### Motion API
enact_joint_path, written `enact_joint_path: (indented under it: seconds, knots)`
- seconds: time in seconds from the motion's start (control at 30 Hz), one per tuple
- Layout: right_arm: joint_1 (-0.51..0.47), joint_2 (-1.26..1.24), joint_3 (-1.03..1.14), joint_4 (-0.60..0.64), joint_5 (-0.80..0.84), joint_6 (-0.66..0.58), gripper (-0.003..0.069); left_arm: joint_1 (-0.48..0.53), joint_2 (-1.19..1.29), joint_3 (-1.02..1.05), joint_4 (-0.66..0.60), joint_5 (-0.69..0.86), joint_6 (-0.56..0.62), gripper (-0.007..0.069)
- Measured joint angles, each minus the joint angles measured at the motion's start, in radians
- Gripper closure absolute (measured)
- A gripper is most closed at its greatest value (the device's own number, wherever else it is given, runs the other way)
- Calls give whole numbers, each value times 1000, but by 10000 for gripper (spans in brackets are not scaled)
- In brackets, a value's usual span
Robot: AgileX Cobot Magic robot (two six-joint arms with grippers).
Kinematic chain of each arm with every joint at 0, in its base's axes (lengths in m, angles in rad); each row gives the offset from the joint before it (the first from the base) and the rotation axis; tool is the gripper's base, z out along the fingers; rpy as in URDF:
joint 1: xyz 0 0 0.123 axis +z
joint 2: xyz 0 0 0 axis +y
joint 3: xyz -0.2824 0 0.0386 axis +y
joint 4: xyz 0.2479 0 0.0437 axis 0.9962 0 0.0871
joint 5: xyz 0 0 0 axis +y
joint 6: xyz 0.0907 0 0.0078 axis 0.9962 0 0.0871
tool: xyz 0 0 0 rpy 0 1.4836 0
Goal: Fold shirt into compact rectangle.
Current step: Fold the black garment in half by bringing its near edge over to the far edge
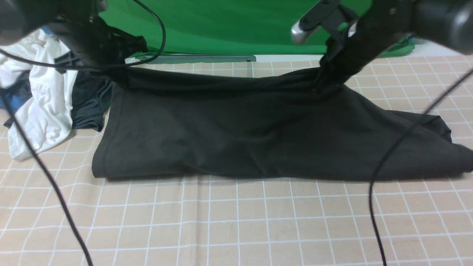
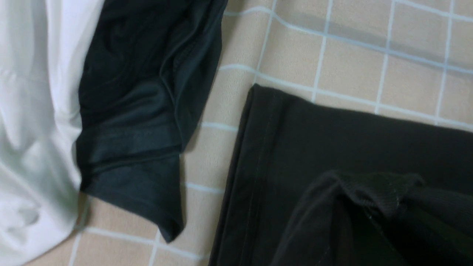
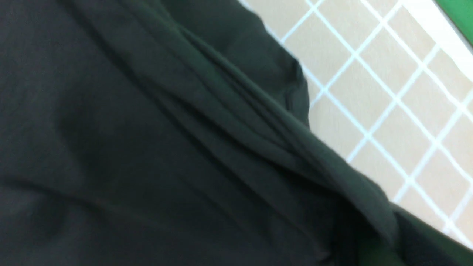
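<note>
The shirt is held up by its far edge, just beside the white garment.
Your left gripper is pinched on the far corner nearest the white garment. Your right gripper is clamped on bunched cloth part-way along the far edge, well away from it. The near half of the shirt rests flat on the checked table cover. Expect soft, limp, light cotton that sags between your two holds and creases rather than slides. Take it at the hem or seam corners, several layers together, and keep both holds level so the fold lands square.
</note>
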Motion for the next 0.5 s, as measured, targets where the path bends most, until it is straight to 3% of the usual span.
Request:
enact_joint_path:
  seconds: [0.37, 0.5]
  knots:
    - [0, 188, -105, 0, -175, -6, 578, 36, 105, -55, 7, -30, -32, 578]
    - [0, 201, -106, 0, -225, -6, 552, 40, 107, -55, 15, -67, -32, 491]
